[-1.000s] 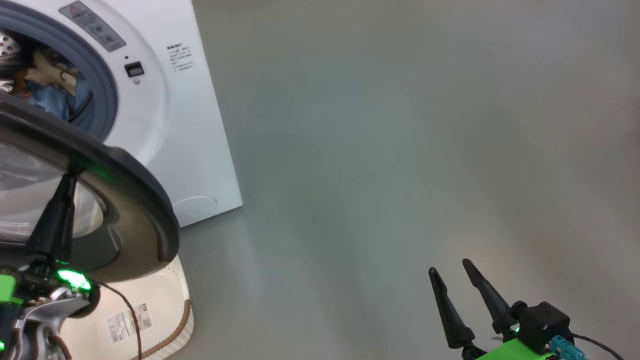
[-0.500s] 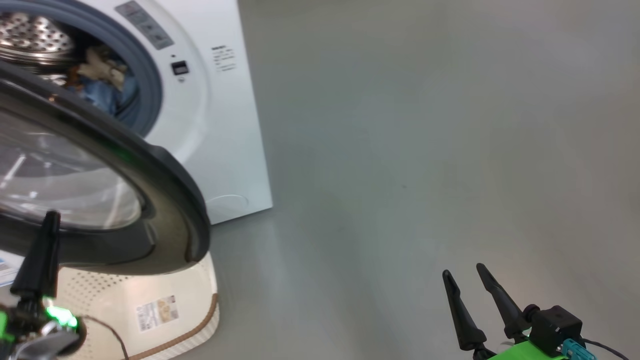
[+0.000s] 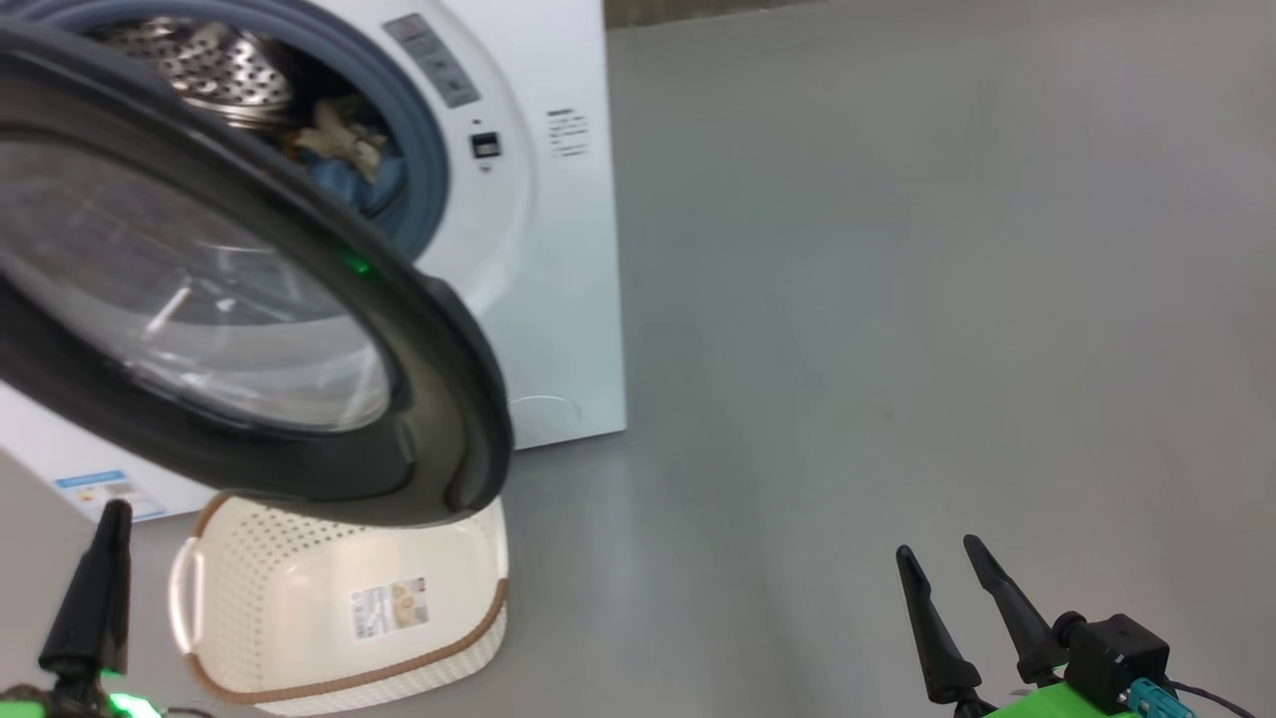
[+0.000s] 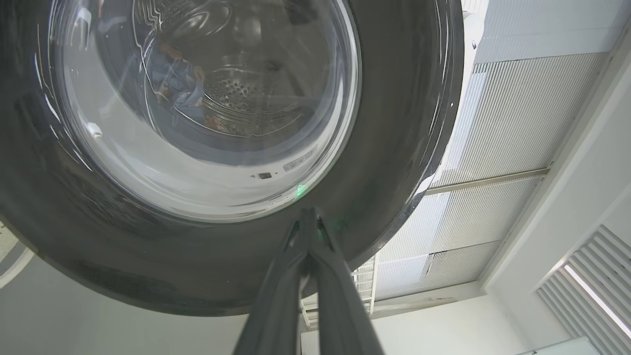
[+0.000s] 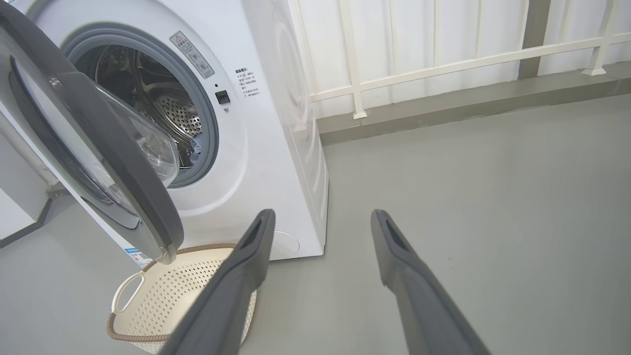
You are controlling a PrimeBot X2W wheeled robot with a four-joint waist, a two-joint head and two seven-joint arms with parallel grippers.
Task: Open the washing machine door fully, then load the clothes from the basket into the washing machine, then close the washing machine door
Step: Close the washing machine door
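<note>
Now left end effector [image 4: 309,215] pinched together, empty; right end effector [image 5: 323,217] spread wide, empty.

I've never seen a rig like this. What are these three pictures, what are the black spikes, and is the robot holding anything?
These show one moment from three cameras on a two-armed robot. One sits on its head, looking down at the floor; one sits on each wrist, looking along that arm. The black spikes are the fingers. The left gripper is shut, holding nothing, pointing at the washing machine door, which stands open. The right gripper is open and empty above the floor. The clothes lie inside the washing machine. The basket sits on the floor beneath the door and looks empty.
</note>
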